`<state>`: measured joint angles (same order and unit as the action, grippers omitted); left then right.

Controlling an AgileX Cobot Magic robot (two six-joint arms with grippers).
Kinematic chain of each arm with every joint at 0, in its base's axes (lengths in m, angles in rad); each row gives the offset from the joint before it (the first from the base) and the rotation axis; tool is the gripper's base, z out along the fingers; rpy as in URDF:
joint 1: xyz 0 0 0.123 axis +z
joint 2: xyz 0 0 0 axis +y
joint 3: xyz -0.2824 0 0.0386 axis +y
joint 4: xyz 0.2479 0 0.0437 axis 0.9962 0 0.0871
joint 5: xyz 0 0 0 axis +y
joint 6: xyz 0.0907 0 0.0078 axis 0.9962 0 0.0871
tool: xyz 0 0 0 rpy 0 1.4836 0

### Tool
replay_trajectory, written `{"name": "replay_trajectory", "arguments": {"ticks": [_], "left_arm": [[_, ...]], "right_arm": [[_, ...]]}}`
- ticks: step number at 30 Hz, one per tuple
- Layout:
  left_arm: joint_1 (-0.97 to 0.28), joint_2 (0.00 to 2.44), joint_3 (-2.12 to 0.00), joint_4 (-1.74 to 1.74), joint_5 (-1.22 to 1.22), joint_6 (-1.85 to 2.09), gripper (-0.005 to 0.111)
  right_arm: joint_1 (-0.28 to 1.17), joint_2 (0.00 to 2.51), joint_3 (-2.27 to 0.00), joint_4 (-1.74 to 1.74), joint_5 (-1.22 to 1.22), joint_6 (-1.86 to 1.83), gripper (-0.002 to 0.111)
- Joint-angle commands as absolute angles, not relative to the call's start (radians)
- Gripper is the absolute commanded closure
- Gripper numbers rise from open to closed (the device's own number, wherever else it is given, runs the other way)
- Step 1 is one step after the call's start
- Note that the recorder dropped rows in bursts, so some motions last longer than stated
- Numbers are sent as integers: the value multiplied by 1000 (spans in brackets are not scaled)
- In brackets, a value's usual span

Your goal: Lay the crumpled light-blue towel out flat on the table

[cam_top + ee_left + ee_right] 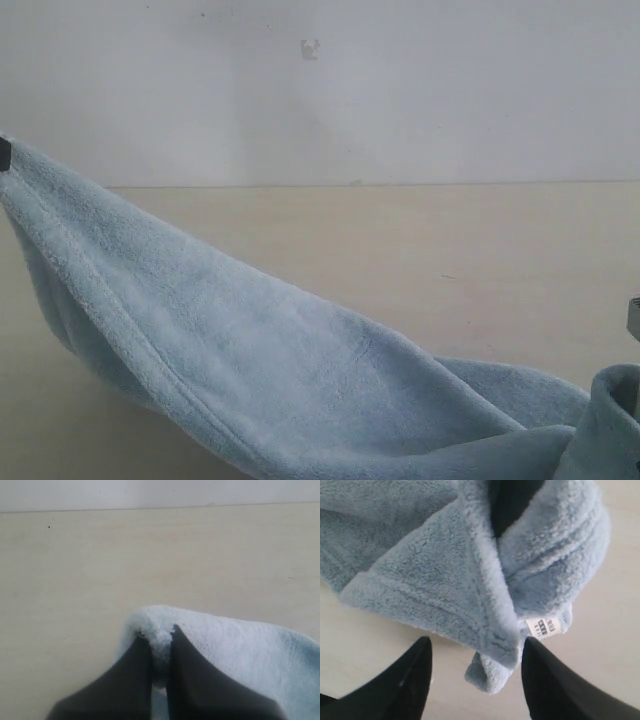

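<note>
The light-blue towel (280,370) hangs in a long sagging band from the upper left down to the lower right over the table (400,240). My left gripper (159,634) is shut on a bunched corner of the towel (240,650), held above the tabletop (150,555). My right gripper (477,645) is open. A folded corner of the towel (487,672) hangs between its fingertips (422,647), and a white barcode tag (545,626) sits close to one finger. Only a dark sliver of the left gripper (3,155) shows in the exterior view.
A plain white wall (320,90) rises behind the table's far edge. Bare beige tabletop (615,630) shows beside the towel in the right wrist view. A grey part of the right arm (634,318) sits at the exterior view's right edge.
</note>
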<state>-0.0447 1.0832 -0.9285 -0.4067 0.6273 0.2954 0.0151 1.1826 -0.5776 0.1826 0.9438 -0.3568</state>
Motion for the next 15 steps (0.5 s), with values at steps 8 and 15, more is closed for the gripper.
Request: {"name": "replay_trajectory", "arguments": {"ticks": [8, 15], "left_arm": [[-43, 1076, -929, -411, 615, 286, 103], [-43, 1076, -929, -411, 615, 286, 103]], "right_arm": [[10, 1266, -579, 146, 897, -346, 57], [10, 1312, -579, 221, 873, -409, 57]]}}
